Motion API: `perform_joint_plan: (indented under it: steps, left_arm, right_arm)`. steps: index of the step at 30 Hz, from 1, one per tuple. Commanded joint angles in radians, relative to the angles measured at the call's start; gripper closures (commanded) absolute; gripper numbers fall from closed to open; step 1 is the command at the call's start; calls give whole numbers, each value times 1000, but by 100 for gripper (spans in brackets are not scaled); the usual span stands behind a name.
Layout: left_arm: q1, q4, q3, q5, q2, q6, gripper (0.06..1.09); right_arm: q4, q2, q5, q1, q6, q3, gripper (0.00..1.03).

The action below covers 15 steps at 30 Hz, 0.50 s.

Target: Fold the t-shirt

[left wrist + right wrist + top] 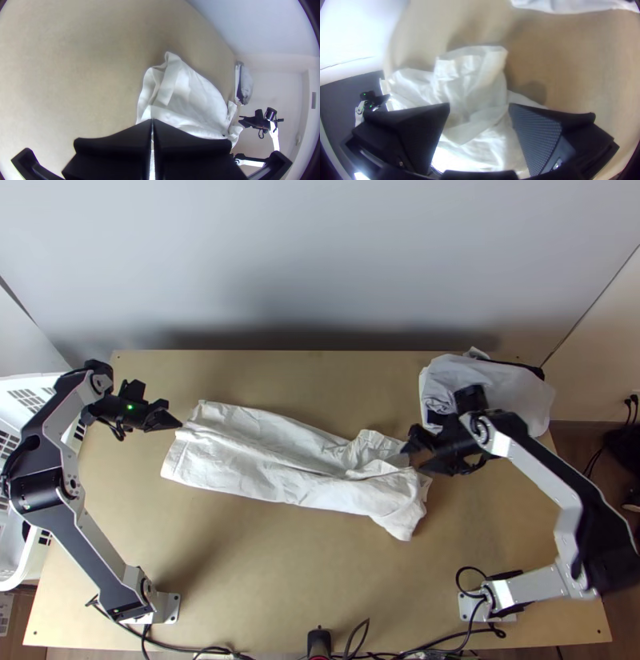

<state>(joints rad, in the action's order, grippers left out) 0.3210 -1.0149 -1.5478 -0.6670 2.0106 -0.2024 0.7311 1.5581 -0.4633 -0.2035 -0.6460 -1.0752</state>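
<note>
Below parted right gripper (479, 106): bunched end of white t-shirt (240, 460). At clenched left gripper (152, 120): opposite end, pinch uncertain. Lengthwise folding apparently done; smoothing, crosswise folding outstanding.

The count runs to one white t-shirt (240, 460), one bundle of cloth (516, 388), one light wooden table (240, 564) and one white plastic basket (24, 382). There are two robot arms, the left arm (72, 528) and the right arm (544, 476), and two grippers, the left gripper (176, 422) and the right gripper (414, 455), each with two black fingers (538, 140).
</note>
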Motion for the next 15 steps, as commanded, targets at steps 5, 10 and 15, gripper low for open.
perform_joint_plan:
  steps: [5, 10, 15]
  left_arm:
    - [7, -2, 37, 6, -46, -12, 105]
    - [6, -2, 37, 4, -59, -9, 105]
    - [10, -5, 51, 1, -92, -9, 105]
  right_arm:
    - [146, -142, -120, -270, -273, -256, 16]
    - [140, -29, -190, -363, -327, -244, 16]
    - [105, 143, -233, -307, -328, -259, 16]
